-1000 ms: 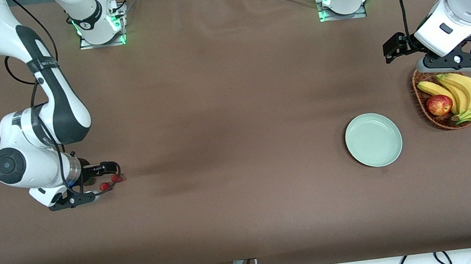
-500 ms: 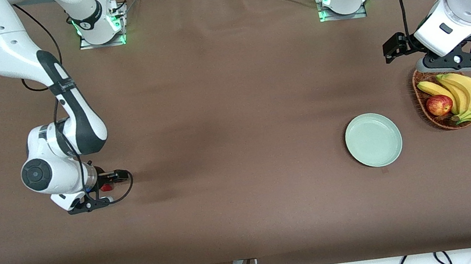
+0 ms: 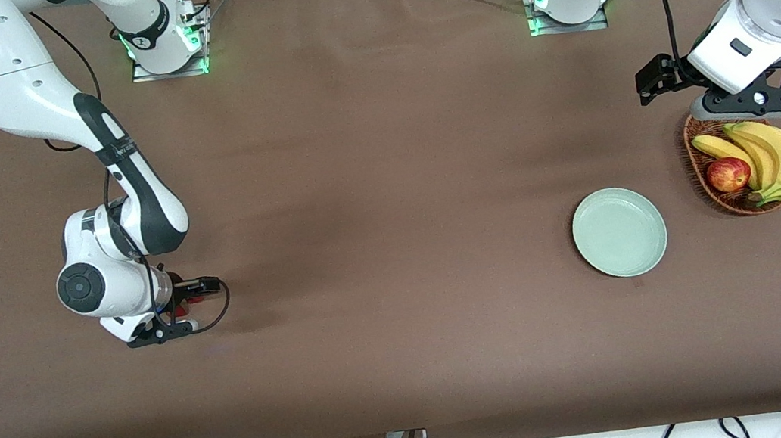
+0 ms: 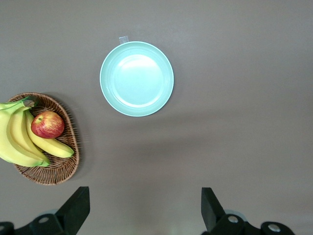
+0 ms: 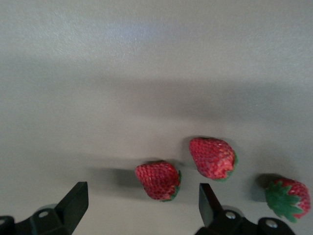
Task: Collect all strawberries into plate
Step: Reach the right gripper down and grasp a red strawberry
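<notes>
Three strawberries lie on the brown table at the right arm's end. The right wrist view shows them in a loose row: one [image 5: 157, 180], a second [image 5: 212, 157] and a third [image 5: 288, 198] with its green cap showing. My right gripper [image 5: 142, 205] hangs open just over them, the first berry lying between its fingers. From the front, the right gripper [image 3: 170, 312] covers the strawberries [image 3: 192, 300] almost wholly. The mint-green plate [image 3: 619, 232] sits bare toward the left arm's end. My left gripper [image 3: 752, 103] waits open above the basket's edge, holding nothing [image 4: 145, 208].
A brown wicker basket [image 3: 698, 168] holds bananas [image 3: 771, 154] and a red apple [image 3: 728, 174] beside the plate [image 4: 137, 78], at the left arm's end. In the left wrist view the basket [image 4: 54, 171] lies close to the plate.
The right arm has come down toward the table, so its gripper now covers the strawberries that showed beside it earlier. The left arm has not moved.
</notes>
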